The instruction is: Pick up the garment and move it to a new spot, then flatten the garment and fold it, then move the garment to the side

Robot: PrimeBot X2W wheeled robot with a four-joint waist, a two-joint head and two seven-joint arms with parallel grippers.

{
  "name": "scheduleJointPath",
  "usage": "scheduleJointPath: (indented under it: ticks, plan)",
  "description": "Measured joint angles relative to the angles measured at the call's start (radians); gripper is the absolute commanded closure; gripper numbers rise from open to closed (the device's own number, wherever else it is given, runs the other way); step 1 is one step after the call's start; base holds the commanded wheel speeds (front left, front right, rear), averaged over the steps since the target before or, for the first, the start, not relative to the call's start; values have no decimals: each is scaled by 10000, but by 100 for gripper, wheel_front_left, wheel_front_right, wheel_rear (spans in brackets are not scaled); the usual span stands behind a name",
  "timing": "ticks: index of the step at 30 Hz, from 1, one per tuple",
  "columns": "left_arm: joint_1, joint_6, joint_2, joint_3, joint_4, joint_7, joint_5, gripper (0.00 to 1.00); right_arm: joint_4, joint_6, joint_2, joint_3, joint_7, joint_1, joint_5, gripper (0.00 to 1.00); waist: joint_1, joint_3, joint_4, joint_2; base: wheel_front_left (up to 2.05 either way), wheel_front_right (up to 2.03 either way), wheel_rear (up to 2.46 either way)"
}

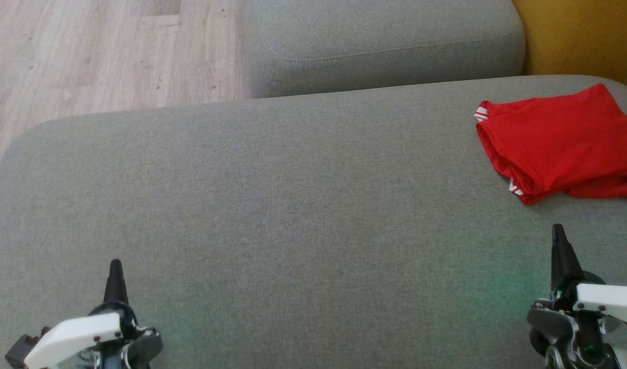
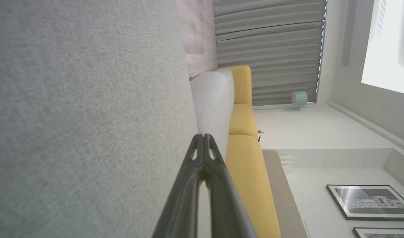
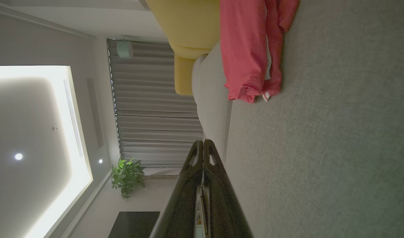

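The garment (image 1: 562, 143) is red with white-striped trim, folded into a compact pile at the far right of the grey cushion (image 1: 272, 205). The right wrist view shows the garment (image 3: 251, 49) ahead of the fingers, near the cushion's edge. My right gripper (image 1: 558, 231) is shut and empty, hovering just in front of the garment without touching it. My left gripper (image 1: 116, 266) is shut and empty at the lower left, far from the garment. In each wrist view the fingertips meet: left gripper (image 2: 203, 136), right gripper (image 3: 202, 142).
A second grey cushion (image 1: 385, 41) lies behind the main one, with yellow upholstery (image 1: 580, 36) at the far right. Wooden floor (image 1: 98, 56) lies beyond the cushion's left and far edge. Yellow sofa cushions (image 2: 246, 158) and curtains (image 2: 268, 49) show in the left wrist view.
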Motion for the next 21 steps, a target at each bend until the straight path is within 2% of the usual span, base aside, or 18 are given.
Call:
scheduleJointPath:
  ticks: [9,21]
  plan:
    - [-335,-178,-8,165,73,257,-984,100,-94,0,2,-157,221,-187,940,100,0,60,-17,0,0,0,0]
    - [-353,-180,-17,213,79,259,-995,100,-104,0,2,-194,234,-200,949,100,0,59,-17,0,0,0,0]
